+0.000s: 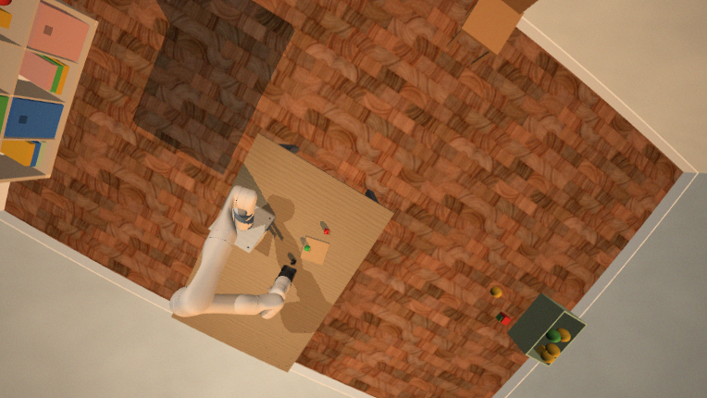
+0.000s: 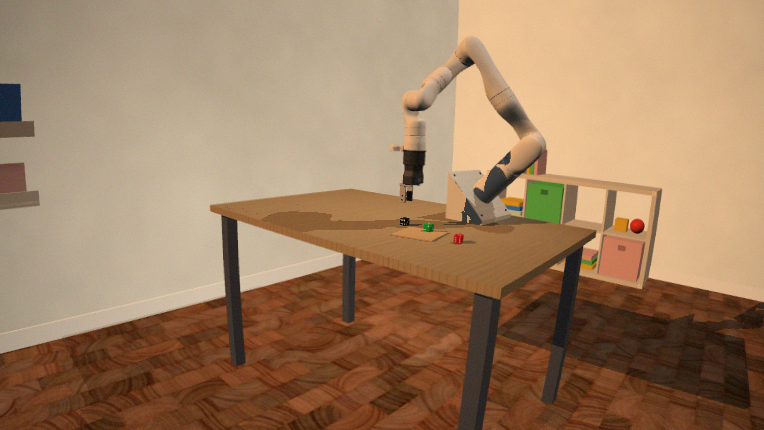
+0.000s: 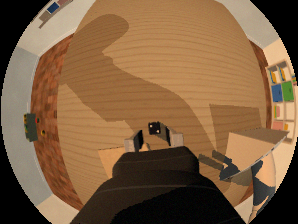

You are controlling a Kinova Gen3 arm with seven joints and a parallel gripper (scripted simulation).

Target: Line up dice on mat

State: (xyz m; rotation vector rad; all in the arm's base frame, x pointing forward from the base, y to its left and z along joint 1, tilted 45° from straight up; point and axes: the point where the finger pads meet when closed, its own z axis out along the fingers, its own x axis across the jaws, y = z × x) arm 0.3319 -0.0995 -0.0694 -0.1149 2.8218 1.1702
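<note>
A small black die (image 1: 292, 260) (image 2: 404, 221) (image 3: 156, 129) lies on the table (image 1: 277, 321) (image 2: 481, 261), off the tan mat (image 1: 319, 255) (image 2: 412, 234), on its side toward the arm. A green die (image 1: 307, 248) (image 2: 428, 227) sits at the mat's edge nearest the base. A red die (image 1: 326, 230) (image 2: 458, 238) lies on the table just off the mat. My gripper (image 1: 289, 269) (image 2: 406, 197) (image 3: 154, 134) is open and empty. It points straight down and hangs some way above the black die, which shows between the fingertips in the wrist view.
The arm's grey base mount (image 1: 254, 232) (image 2: 475, 200) stands on the table behind the mat. A shelf unit (image 2: 588, 224) with coloured boxes stands on the floor beyond the table. An open bin (image 1: 546, 329) with balls lies far off on the floor.
</note>
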